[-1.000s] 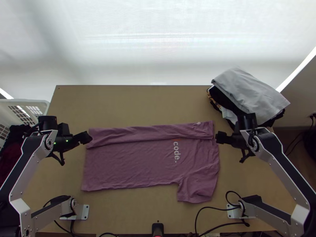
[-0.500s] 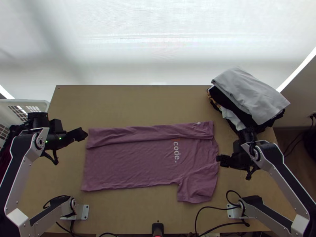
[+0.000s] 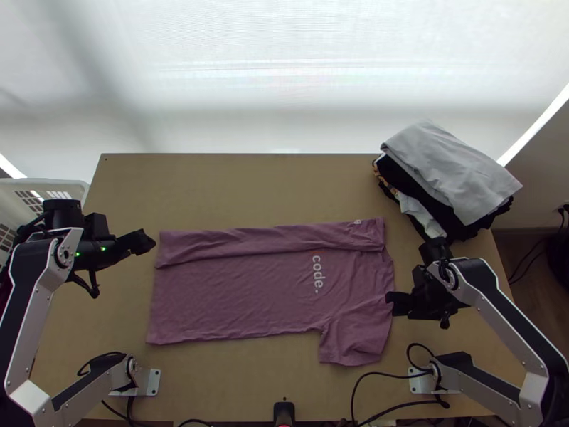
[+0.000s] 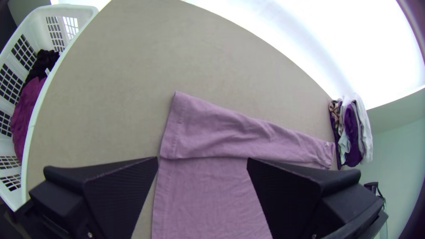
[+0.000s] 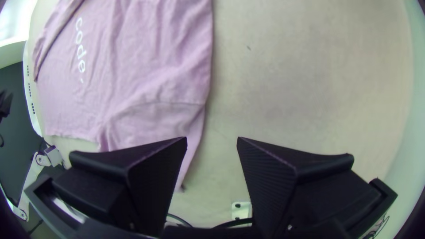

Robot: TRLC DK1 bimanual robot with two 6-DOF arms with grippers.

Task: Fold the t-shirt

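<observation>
mauve t-shirt [image 3: 242,292], spread flat, far edge folded over, lightly wrinkled, pale lettering

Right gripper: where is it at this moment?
In the top view, the right gripper is right of centre, at the right-hand edge of the t-shirt, below the clothes pile.

The pink T-shirt [image 5: 133,66] lies spread on the table [image 5: 310,79], wrinkled, with white lettering [image 5: 79,37] and a narrow folded strip [image 5: 51,37] along its side toward the table's far edge. A sleeve [image 5: 133,128] points toward the near edge. The right gripper [image 3: 390,299] has its black fingers [image 5: 155,177] apart, one partly hiding that sleeve. Toward the near edge are a metal plate [image 5: 241,212] with holes and a black cable [image 5: 234,223]
</observation>
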